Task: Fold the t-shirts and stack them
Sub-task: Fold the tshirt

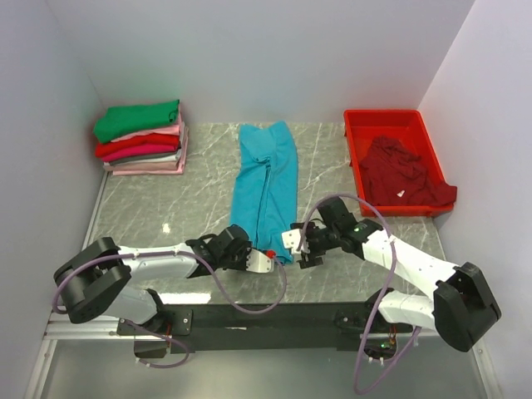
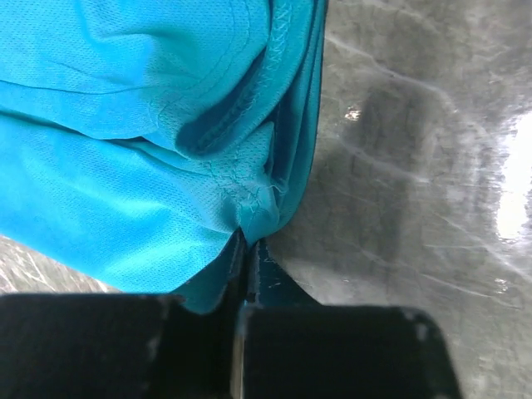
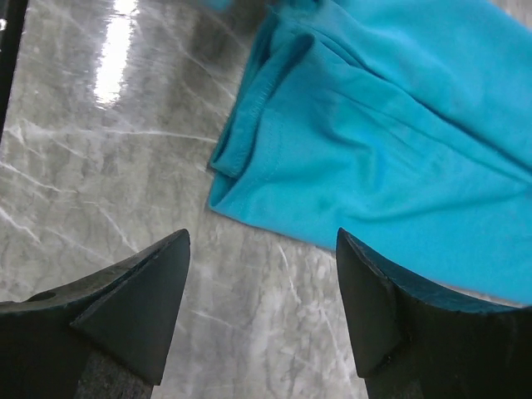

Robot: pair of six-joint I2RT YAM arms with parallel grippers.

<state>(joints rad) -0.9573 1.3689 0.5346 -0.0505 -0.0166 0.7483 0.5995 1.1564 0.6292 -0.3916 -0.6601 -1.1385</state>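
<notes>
A teal-blue t-shirt (image 1: 268, 184) lies folded lengthwise in a long strip on the marble table, running from the back toward the front. My left gripper (image 1: 264, 260) is shut on its near edge; the left wrist view shows the cloth (image 2: 166, 150) pinched between the closed fingers (image 2: 249, 266). My right gripper (image 1: 301, 246) is open and empty just right of the shirt's near corner (image 3: 249, 174), over bare table. A stack of folded shirts (image 1: 141, 137), green on top, sits at the back left. A dark maroon shirt (image 1: 403, 173) lies crumpled in the tray.
A red plastic tray (image 1: 391, 125) stands at the back right against the wall. White walls close in the left, back and right sides. A black rail (image 1: 266, 316) runs along the near edge by the arm bases.
</notes>
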